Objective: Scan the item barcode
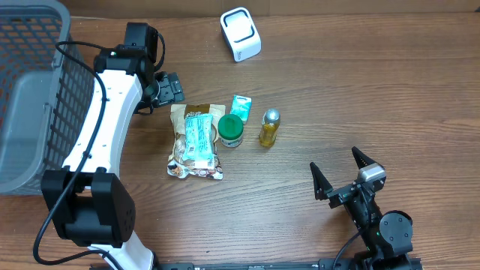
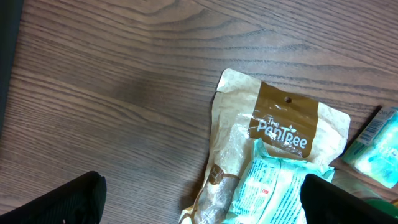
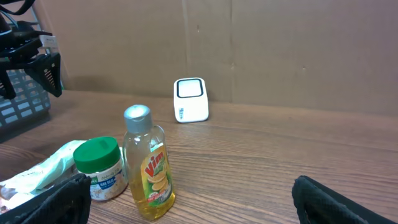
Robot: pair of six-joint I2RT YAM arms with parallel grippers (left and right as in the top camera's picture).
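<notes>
Your left gripper (image 1: 173, 88) hangs wide open and empty just up-left of the crinkly paper pouch (image 1: 196, 142); your right gripper (image 1: 334, 159), likewise spread and empty, sits well right of it; the rounded white scanner (image 1: 240, 34) stands beyond it.

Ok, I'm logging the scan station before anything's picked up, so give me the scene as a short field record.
scanner: white scanner, far side
items: brown pouch with teal packet on it; green-lidded jar; yellow bottle; small teal pack
basket: grey basket, far left
left gripper: fingers open, by pouch top, empty
right gripper: fingers open, near side, empty
</notes>
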